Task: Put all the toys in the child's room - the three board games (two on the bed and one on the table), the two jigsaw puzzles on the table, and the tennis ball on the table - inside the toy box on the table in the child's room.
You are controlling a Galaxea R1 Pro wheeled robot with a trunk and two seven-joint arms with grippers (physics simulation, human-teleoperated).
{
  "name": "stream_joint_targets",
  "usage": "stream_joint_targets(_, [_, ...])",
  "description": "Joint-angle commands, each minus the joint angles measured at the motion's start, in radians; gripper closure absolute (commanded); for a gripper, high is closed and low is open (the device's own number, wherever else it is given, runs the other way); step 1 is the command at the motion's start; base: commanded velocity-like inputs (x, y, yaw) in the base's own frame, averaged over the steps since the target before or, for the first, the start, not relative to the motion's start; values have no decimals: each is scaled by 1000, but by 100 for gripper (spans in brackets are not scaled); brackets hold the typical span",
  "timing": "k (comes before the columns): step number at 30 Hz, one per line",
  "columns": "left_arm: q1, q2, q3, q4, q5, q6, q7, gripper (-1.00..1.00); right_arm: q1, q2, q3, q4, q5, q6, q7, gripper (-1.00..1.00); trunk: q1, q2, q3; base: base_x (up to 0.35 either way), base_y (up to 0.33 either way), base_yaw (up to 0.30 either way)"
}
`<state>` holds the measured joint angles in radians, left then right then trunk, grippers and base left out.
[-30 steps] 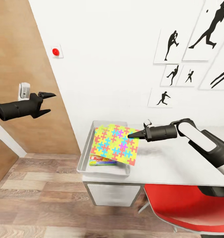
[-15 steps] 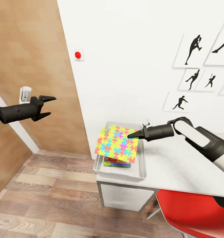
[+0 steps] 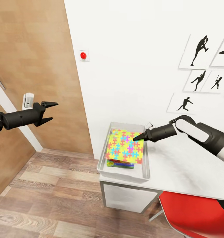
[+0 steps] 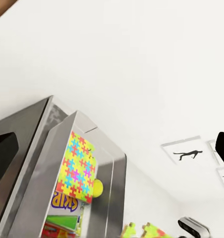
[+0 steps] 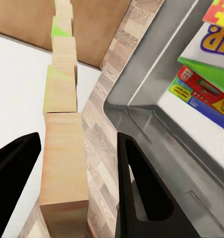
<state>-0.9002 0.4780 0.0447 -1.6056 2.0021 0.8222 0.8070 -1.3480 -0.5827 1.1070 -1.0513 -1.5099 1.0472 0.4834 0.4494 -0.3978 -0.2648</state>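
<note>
Standing before the white wall (image 3: 131,66) with its black player prints (image 3: 204,49), I look down on the pale table (image 3: 181,168), its end nearest the wooden door (image 3: 36,66). A red chair (image 3: 194,211) sits tucked under the table's near edge. On the table's end rests the toy box (image 3: 103,163), a grey lidless bin. Inside it a jigsaw puzzle (image 3: 125,149) lies on top of the stacked board games (image 3: 120,164), whose coloured edges peek out beneath it. My left wrist view also catches the tennis ball (image 4: 97,187) in the bin, just beside the puzzle's edge. My right gripper (image 3: 138,137) hovers by the bin, its fingers holding the second jigsaw puzzle, seen edge-on in its wrist view. My left gripper (image 3: 49,111) hangs well apart from the table, out over the plank floor (image 3: 52,201), fingers parted and empty.
</note>
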Motion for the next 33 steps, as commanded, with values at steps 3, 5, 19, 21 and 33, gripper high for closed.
stream_joint_targets(3, [4, 1, 1, 0, 9, 2, 7, -100, -5, -6, 12, 19, 0, 0, 13, 100, 1, -2, -2, 0, 1, 12])
stream_joint_targets(5, [7, 2, 1, 0, 9, 2, 5, -100, -8, -11, 18, 31, -3, 0, 15, 100, 1, -2, -2, 0, 1, 8])
stream_joint_targets(19, [12, 3, 1, 0, 9, 2, 2, -100, -15, -16, 29, 61, -8, 0, 23, 100, 1, -2, -2, 0, 0, 2])
stream_joint_targets(21, [14, 4, 1, 0, 9, 2, 2, -100, -16, -16, 29, 63, -8, 0, 23, 100, 1, -2, -2, 0, 0, 0])
stream_joint_targets(33, [20, 4, 1, 0, 8, 0, 3, -100, -14, -11, 31, 65, -3, 0, 23, 100, 1, -2, -2, 0, 0, 0])
